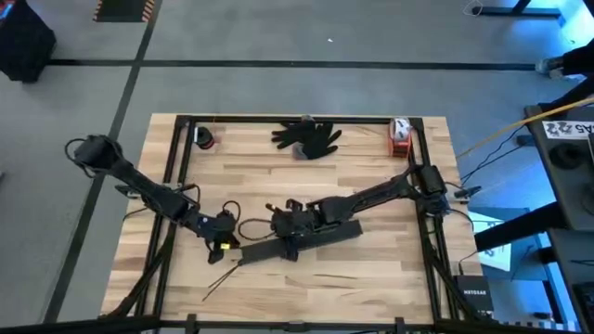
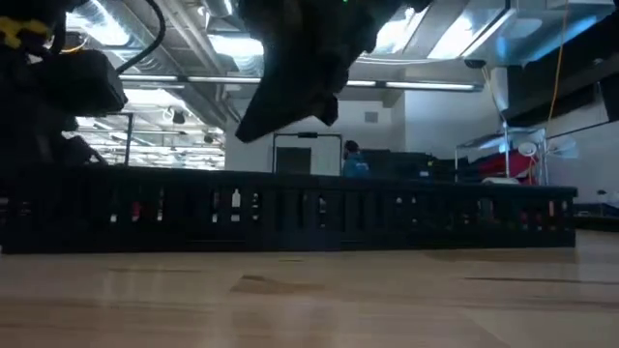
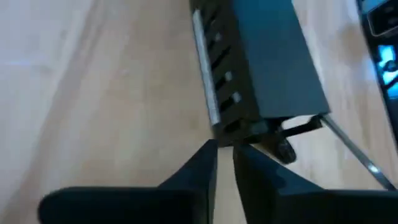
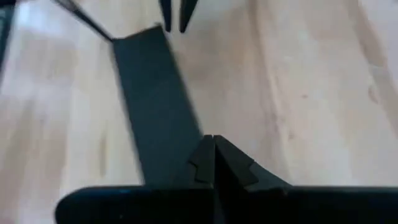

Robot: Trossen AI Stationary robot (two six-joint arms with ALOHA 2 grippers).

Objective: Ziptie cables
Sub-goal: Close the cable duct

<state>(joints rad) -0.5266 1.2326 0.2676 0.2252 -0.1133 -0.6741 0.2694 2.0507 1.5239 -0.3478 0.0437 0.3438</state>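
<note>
High view, centre of frame: both grippers meet over the black slotted bar (image 1: 306, 237). The left gripper (image 3: 225, 163) is narrowed to a slim gap just off the bar's end; the right gripper (image 4: 214, 152) is pressed closed — apparently holding nothing. The cables (image 1: 243, 227) seem to stick out of the bar's left end, down and to the left, though they are hard to make out. Risk: closed fingers may push the bar and drag the cables aside.
</note>
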